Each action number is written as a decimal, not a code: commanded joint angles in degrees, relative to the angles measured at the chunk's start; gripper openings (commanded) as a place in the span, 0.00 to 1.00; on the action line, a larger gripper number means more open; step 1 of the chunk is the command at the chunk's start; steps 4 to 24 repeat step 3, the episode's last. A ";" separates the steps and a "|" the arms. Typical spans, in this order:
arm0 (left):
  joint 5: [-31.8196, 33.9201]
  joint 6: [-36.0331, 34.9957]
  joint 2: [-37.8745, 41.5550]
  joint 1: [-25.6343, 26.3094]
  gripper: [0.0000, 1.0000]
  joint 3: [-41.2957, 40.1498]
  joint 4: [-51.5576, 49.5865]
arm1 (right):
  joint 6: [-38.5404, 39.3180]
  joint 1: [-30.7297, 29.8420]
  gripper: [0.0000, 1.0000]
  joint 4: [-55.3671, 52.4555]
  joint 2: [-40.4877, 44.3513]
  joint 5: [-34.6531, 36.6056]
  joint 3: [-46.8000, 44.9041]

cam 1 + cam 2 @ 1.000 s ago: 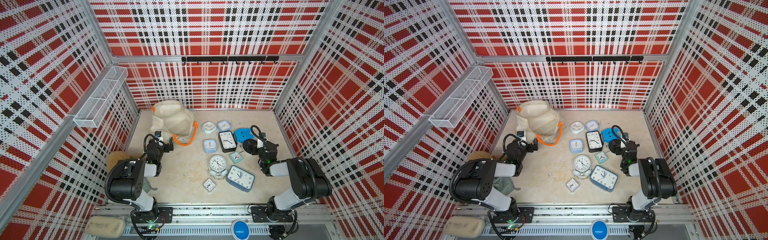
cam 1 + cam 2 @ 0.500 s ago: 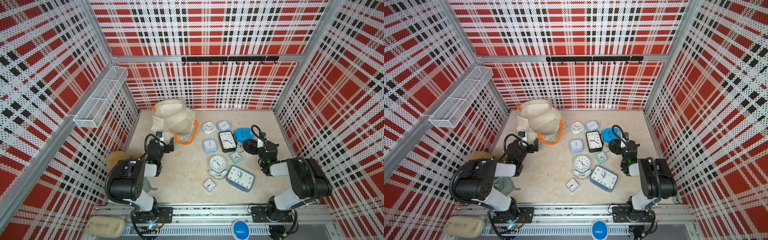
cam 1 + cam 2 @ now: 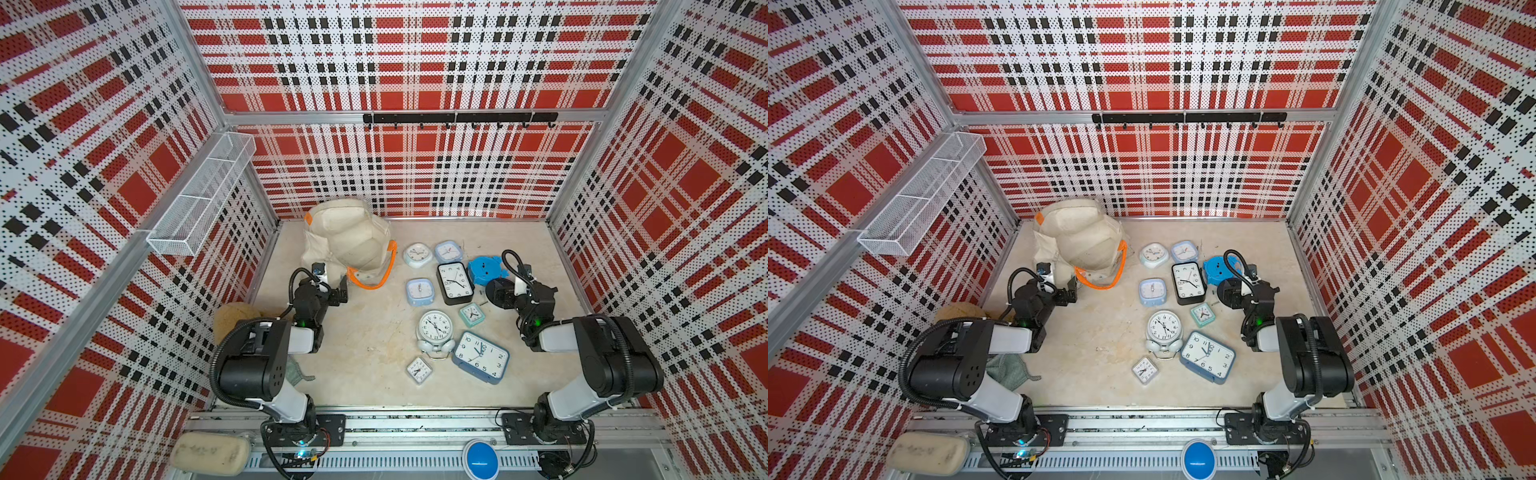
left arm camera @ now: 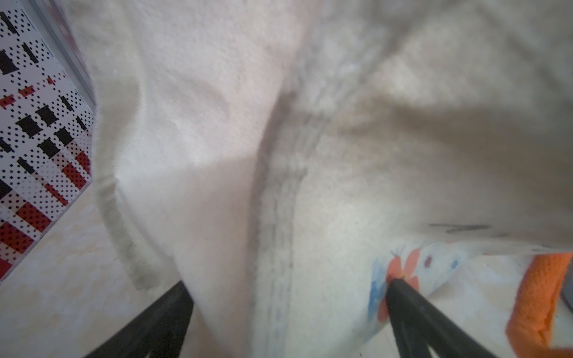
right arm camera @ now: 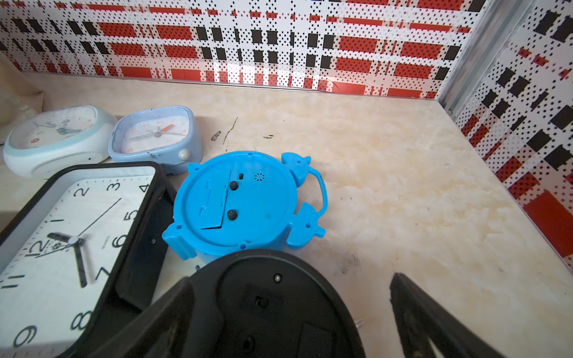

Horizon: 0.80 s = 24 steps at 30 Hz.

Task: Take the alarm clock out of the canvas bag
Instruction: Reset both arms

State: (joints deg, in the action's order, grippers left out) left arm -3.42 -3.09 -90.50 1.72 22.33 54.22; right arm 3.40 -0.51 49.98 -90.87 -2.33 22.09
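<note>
The canvas bag (image 3: 349, 241) (image 3: 1079, 237), cream cloth with orange handles (image 3: 374, 278), stands bulging at the back left of the table. What is inside it is hidden, so no alarm clock shows in it. My left gripper (image 3: 332, 283) (image 3: 1061, 283) is open at the bag's near lower corner. In the left wrist view the bag's cloth (image 4: 217, 124) lies between the spread fingers of the left gripper (image 4: 288, 286). My right gripper (image 3: 505, 293) (image 5: 291, 283) is open low over a black round clock (image 5: 263, 303) lying face down.
Several clocks lie loose right of the bag: a black rectangular one (image 3: 455, 282), a blue face-down one (image 3: 484, 270), a white twin-bell one (image 3: 434, 328), a big blue one (image 3: 480, 357). A tan plush toy (image 3: 232, 320) lies by the left wall, and a wire basket (image 3: 203, 199) hangs above it.
My left gripper has stayed at the bag's corner. The right arm and the clocks have not moved.
</note>
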 commanded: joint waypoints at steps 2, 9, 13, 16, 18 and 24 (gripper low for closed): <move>0.17 -0.59 0.32 0.30 0.99 0.26 0.14 | -0.21 0.25 1.00 2.87 -0.11 1.01 0.91; 0.17 -0.62 0.28 0.28 0.99 0.26 0.10 | -0.17 0.25 1.00 2.90 -0.07 0.98 0.82; 0.17 -0.62 0.28 0.28 0.99 0.26 0.10 | -0.17 0.25 1.00 2.90 -0.07 0.98 0.82; 0.17 -0.62 0.28 0.28 0.99 0.26 0.10 | -0.17 0.25 1.00 2.90 -0.07 0.98 0.82; 0.17 -0.62 0.28 0.28 0.99 0.26 0.10 | -0.17 0.25 1.00 2.90 -0.07 0.98 0.82; 0.17 -0.62 0.28 0.28 0.99 0.26 0.10 | -0.17 0.25 1.00 2.90 -0.07 0.98 0.82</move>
